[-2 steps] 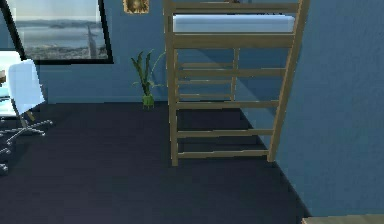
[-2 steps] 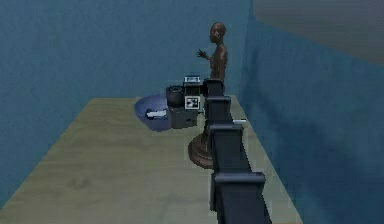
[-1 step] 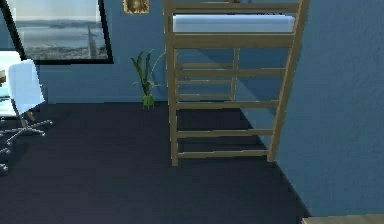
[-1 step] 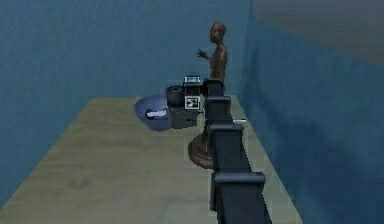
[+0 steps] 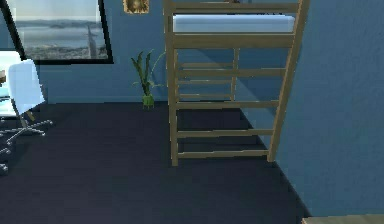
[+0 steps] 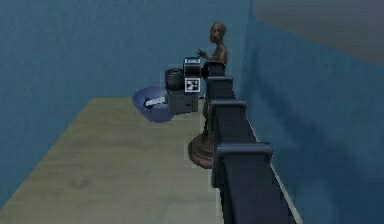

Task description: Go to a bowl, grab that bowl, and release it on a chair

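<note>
Dark floor (image 5: 100, 170) open ahead; loft bed frame (image 5: 225, 100) blocks centre-right, office chair (image 5: 22, 100) far left. Tabletop (image 6: 90, 160) free on arm side view's left; statue (image 6: 217, 50) crowds the arm (image 6: 240, 160).

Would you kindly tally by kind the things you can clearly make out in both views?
White wheeled office chair: 1
Green potted plant: 1
Wooden loft bed: 1
Blue round bowl: 1
Brown figure statue: 1
Total: 5

1. A dark, square-section arm bar (image 6: 238, 150) rises from the bottom edge beside a pale wooden tabletop (image 6: 90, 165).
2. At its far end, the dark gripper (image 6: 172, 82) sits at a blue rounded bowl (image 6: 150, 106); whether it holds the bowl cannot be told.
3. A brown figure statue on a round base (image 6: 217, 48) stands partly behind the arm.
</note>
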